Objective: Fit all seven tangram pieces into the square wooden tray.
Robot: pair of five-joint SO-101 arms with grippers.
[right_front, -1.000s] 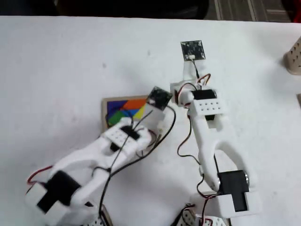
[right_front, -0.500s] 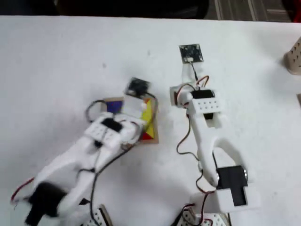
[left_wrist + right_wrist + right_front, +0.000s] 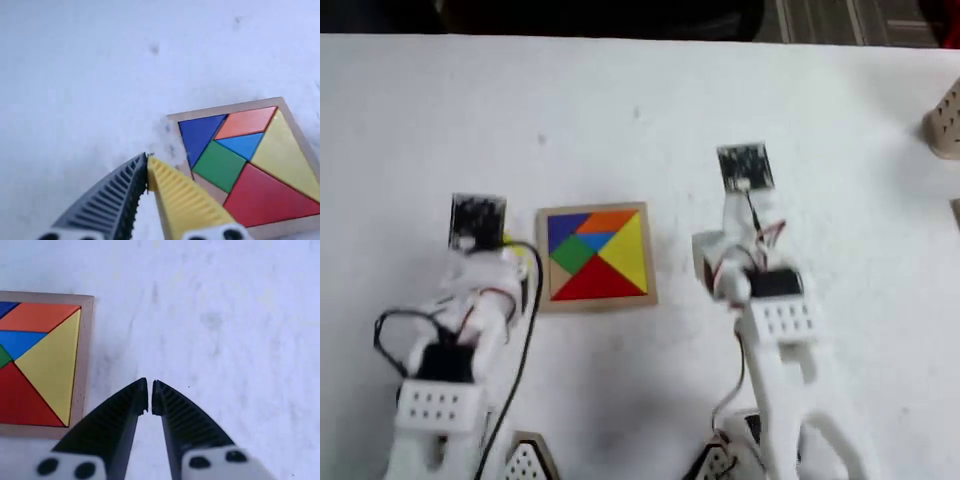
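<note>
The square wooden tray (image 3: 649, 255) lies on the white table, holding coloured tangram pieces fitted edge to edge: dark blue, orange, light blue, green, a big yellow triangle (image 3: 624, 250) and a big red triangle (image 3: 593, 284). The tray (image 3: 172, 121) also appears in the left wrist view, and its rim (image 3: 85, 360) in the right wrist view. My left gripper (image 3: 147, 161), with one grey and one yellow finger, is shut and empty beside the tray's corner. My right gripper (image 3: 149, 389), black-fingered, is shut and empty on the tray's other side, a little off its rim.
A wooden pegged object (image 3: 945, 120) stands at the table's right edge. Both arm bases sit at the near edge, with loose cables (image 3: 525, 330) by the left arm. Bare white table lies beyond the tray.
The left arm pulled back off the tray to its left side, uncovering the nearly filled tray. The right arm drew back toward the near edge a little.
</note>
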